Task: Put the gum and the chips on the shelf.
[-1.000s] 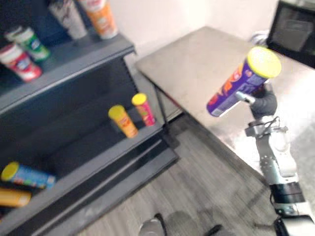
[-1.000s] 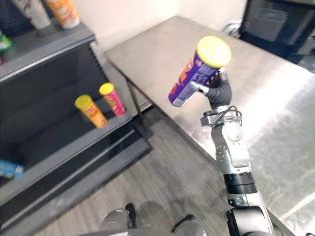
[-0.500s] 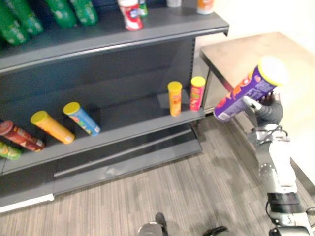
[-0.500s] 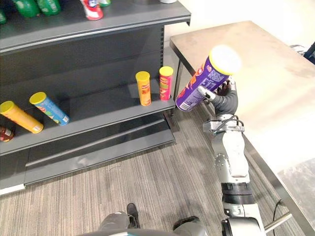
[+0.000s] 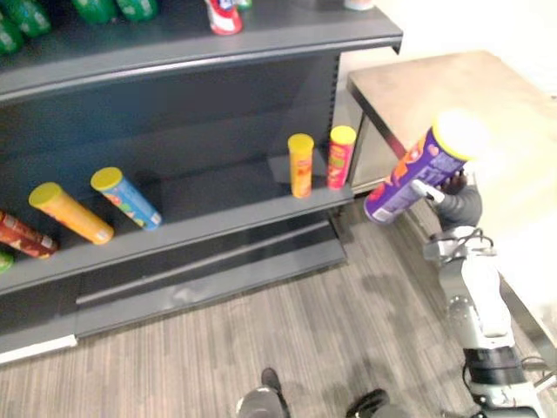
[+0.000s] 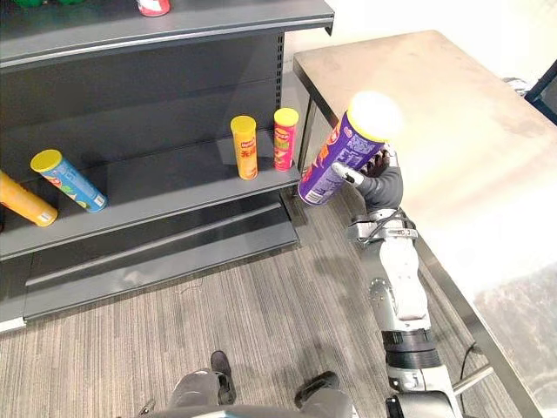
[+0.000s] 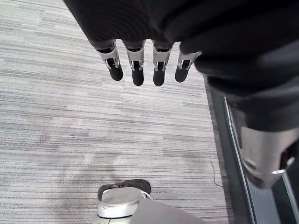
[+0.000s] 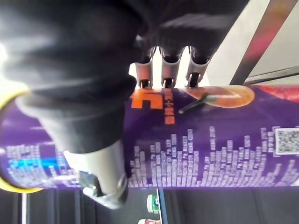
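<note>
My right hand (image 6: pixel 380 185) is shut on a purple chips can (image 6: pixel 338 162) with a yellow lid, held tilted with the lid up. The can (image 5: pixel 405 177) hangs in the air just right of the dark shelf's lower board (image 5: pixel 228 207), above the floor and in front of the table's corner. In the right wrist view my fingers (image 8: pixel 166 70) and thumb wrap the purple can (image 8: pixel 210 140). My left hand (image 7: pixel 135 63) hangs over the grey floor with straight fingers and holds nothing.
Two upright cans, yellow (image 5: pixel 300 164) and red (image 5: pixel 340 157), stand at the lower board's right end. Blue (image 5: pixel 126 197) and orange (image 5: pixel 70 212) cans lie further left. The upper board (image 5: pixel 261 39) carries bottles and cans. A steel table (image 6: pixel 452 113) stands at the right.
The view has swung from the table round to the shelf. My right hand still holds the purple can, now a little lower and nearer the shelf's right end.
</note>
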Robot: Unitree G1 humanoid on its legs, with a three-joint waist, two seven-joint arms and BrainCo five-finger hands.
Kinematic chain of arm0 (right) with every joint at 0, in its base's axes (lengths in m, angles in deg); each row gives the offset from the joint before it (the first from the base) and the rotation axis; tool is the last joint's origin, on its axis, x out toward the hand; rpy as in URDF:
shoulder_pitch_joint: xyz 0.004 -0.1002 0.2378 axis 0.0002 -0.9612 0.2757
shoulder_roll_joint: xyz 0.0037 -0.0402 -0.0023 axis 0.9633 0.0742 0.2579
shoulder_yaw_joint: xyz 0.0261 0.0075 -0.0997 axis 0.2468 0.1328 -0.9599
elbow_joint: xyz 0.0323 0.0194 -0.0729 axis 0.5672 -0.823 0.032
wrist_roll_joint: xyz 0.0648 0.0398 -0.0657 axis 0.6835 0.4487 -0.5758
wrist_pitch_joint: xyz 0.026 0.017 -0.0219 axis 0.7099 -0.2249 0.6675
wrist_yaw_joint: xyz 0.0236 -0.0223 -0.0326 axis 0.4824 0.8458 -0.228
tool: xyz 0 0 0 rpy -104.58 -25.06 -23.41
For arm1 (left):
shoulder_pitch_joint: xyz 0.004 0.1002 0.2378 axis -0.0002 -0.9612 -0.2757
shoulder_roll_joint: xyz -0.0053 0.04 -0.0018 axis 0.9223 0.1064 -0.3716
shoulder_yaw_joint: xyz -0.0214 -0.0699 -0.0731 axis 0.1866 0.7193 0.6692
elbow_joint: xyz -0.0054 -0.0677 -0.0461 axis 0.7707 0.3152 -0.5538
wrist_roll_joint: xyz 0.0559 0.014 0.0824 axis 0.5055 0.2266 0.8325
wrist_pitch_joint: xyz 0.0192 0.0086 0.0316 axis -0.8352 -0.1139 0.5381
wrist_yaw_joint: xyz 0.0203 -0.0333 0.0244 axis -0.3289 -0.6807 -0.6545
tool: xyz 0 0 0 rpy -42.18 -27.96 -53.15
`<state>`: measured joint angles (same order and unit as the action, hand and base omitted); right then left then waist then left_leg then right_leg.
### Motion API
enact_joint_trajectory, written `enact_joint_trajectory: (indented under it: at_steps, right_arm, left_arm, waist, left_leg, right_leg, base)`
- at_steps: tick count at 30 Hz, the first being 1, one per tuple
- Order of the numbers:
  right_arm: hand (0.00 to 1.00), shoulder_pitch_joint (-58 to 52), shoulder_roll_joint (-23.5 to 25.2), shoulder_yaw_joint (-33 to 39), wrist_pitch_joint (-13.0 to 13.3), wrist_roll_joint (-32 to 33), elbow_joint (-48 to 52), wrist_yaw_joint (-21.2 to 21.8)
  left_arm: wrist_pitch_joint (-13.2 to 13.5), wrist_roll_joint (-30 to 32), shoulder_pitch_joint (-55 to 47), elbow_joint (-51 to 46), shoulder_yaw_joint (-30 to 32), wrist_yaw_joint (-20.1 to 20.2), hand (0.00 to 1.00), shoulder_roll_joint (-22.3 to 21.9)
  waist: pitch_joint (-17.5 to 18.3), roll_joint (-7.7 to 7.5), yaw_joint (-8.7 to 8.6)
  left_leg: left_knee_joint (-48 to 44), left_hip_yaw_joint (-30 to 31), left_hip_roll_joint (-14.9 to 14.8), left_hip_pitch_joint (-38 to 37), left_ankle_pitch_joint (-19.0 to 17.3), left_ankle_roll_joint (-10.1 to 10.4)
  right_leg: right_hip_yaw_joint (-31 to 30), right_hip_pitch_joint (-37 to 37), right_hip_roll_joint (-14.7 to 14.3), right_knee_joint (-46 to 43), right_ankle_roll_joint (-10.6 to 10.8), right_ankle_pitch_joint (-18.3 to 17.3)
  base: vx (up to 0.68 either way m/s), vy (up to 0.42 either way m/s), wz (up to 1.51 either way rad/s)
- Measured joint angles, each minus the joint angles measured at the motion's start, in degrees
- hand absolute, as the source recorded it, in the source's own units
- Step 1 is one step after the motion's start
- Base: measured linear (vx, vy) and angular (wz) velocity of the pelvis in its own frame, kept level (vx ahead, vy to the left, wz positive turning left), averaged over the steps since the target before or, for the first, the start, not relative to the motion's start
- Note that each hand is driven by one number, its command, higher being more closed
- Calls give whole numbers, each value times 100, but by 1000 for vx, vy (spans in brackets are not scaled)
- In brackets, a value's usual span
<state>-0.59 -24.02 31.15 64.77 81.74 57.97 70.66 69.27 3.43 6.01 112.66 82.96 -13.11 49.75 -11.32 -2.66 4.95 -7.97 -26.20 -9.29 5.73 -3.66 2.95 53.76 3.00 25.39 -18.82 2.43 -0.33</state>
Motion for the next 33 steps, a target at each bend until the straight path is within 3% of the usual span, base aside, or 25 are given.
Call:
enact_joint_trajectory:
  at_steps: [6,8,12,15,16,17,18,19,20,21,24,28,30,33]
  right_arm:
    - [100,232,2,-245,-128,2,-8,248]
    - [100,240,3,-316,-185,2,-9,329]
    - [100,282,7,-543,-237,-3,-59,413]
    - [100,275,10,-611,-261,-13,-79,435]
    - [100,275,10,-651,-267,-11,-79,449]
    - [100,233,17,-706,-270,-8,-64,487]
    - [100,110,22,-714,-264,-5,-43,494]
    - [100,11,46,-716,-262,-5,-32,492]
    - [100,-190,128,-725,-259,-5,-2,479]
    - [100,-358,228,-767,-241,-7,13,440]
    - [100,-528,255,-980,-155,-7,65,409]
    - [100,-616,286,-1005,115,9,168,446]
    - [100,-534,310,-1002,270,18,166,487]
    - [100,-521,339,-973,373,58,165,441]
  left_arm:
    - [19,-25,0,-71,2,64,0,4]
    - [75,-329,-2,-137,-1,104,0,-5]
    - [69,-1264,-27,-213,69,282,0,-91]
    - [43,-1347,-38,-235,112,339,0,-100]
    - [39,-1321,-38,-255,115,335,0,-100]
    - [3,-1245,-66,-318,97,334,0,-100]
    - [6,-1170,-111,-403,15,338,0,-85]
    - [4,-1062,-102,-419,-47,339,0,-64]
    - [-1,-909,-77,-442,-194,339,0,68]
    - [-17,-786,-40,-417,-258,340,0,203]
    - [-110,-810,22,-320,-420,353,0,295]
    - [-32,-847,126,-210,-424,414,0,362]
    - [9,-864,144,-207,-402,413,0,409]
    - [10,-859,155,-212,-404,433,0,267]
  waist:
    - [-81,-157,20]
    - [-93,-183,59]
    - [-125,-178,153]
    - [-150,-185,317]
    - [-155,-177,327]
    - [-162,-149,309]
    - [-193,-85,299]
    - [-211,-44,290]
    - [-204,-35,269]
    - [-190,-83,239]
    - [-202,-88,173]
    - [-276,-7,123]
    - [-334,-63,162]
    - [-385,-63,150]
  left_leg:
    - [-9,27,123,-47,10,-34]
    - [-70,43,167,-18,-53,-59]
    - [-944,186,100,279,-555,-163]
    - [-1476,423,76,428,-940,-268]
    - [-1535,502,95,448,-1014,-275]
    - [-1598,739,179,502,-1075,-377]
    - [-1642,1061,261,530,-1091,-457]
    - [-1670,1239,281,574,-1097,-472]
    - [-1738,1652,343,725,-1097,-505]
    - [-1746,1957,501,826,-1067,-549]
    - [-1914,2438,931,909,-1071,-552]
    - [-2305,2974,1181,1091,-1151,-484]
    - [-2381,3144,1140,1241,-1129,-386]
    - [-2148,3158,1007,1153,-997,-186]
  right_leg:
    - [-112,77,265,-348,-1,0]
    - [-121,67,339,-380,-1,1]
    - [-177,3,483,-573,4,6]
    - [-386,-156,574,-699,114,153]
    - [-537,-162,583,-744,53,238]
    - [-1082,-102,572,-890,-185,498]
    - [-2014,176,465,-1172,-486,649]
    - [-2599,264,245,-1174,-414,512]
    - [-3498,378,-270,-1114,-132,25]
    - [-4088,497,-618,-1063,21,-244]
    - [-4989,733,-1071,-889,338,-546]
    - [-5383,837,-1276,-902,612,-778]
    - [-5224,689,-1412,-647,553,-1009]
    - [-5093,662,-1519,-626,545,-1042]
  base:
    - [25,25,5]
    - [-17,34,9]
    - [-35,59,7]
    - [-41,74,27]
    - [-54,105,61]
    - [8,130,93]
    - [26,140,108]
    - [60,113,134]
    - [61,72,155]
    - [74,47,160]
    - [121,9,129]
    - [127,-96,101]
    - [82,-163,34]
    - [0,-155,5]
